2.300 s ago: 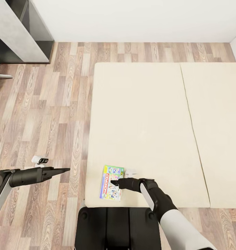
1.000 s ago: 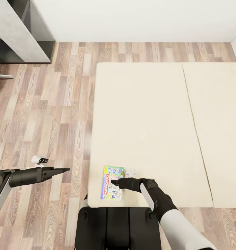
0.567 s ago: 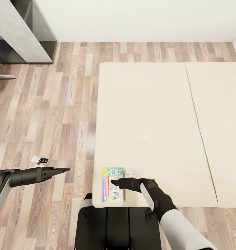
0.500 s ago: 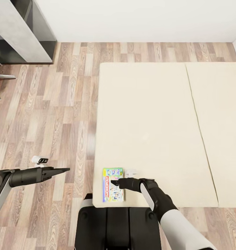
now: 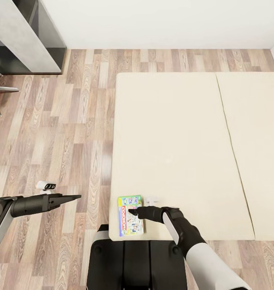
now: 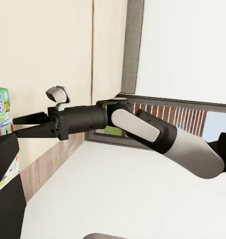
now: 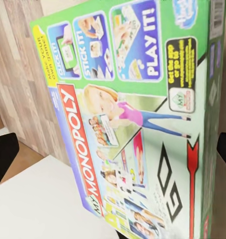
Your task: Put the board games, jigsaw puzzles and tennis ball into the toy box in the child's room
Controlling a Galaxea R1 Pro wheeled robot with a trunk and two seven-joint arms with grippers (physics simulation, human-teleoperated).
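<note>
On the beige bed (image 5: 173, 145), at its near corner by the wood floor (image 5: 52, 133), 1 Monopoly board game (image 5: 130, 215) lies flat, the right gripper (image 5: 132, 211) over its edge, likely to pick it; I cannot tell its fingers' spread, while the left gripper (image 5: 74, 197), fingers wide apart, hangs idle.

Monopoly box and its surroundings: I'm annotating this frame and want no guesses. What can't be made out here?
- Monopoly box: the right wrist view's edge cuts off one end, and in the head view its print is too small to read.
- Left tool: in the head view it is dark and seen side-on, so open or shut is unclear.
- Table: the head view's corner cuts it off, so its top is unseen.
</note>
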